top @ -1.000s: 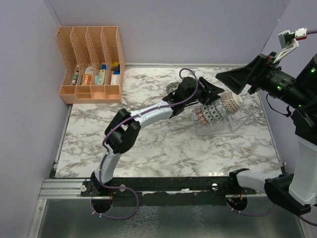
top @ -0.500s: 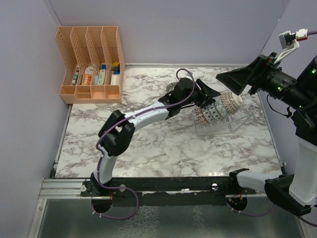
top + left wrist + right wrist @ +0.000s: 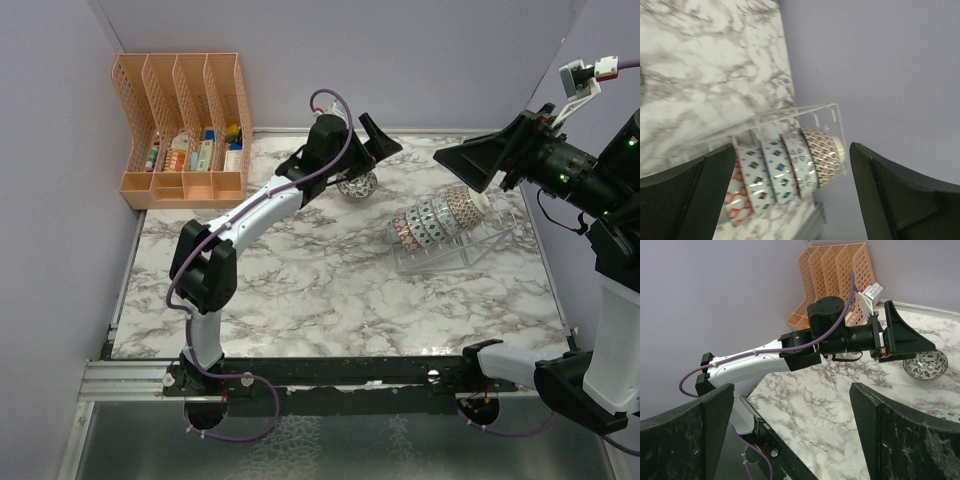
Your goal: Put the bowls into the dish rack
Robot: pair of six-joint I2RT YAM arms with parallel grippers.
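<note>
Bowl [image 3: 357,184] just beside left gripper [image 3: 374,150]

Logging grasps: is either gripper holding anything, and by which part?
Nothing is held. The left gripper and right gripper are both open and empty; one bowl sits loose on the table.

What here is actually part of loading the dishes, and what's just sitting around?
Part of the job:
- the loose bowl, not yet racked
- the racked bowls, standing on edge in a row
- the clear dish rack

Just lying about:
- the orange file organizer
- the small items stored in its slots
</note>
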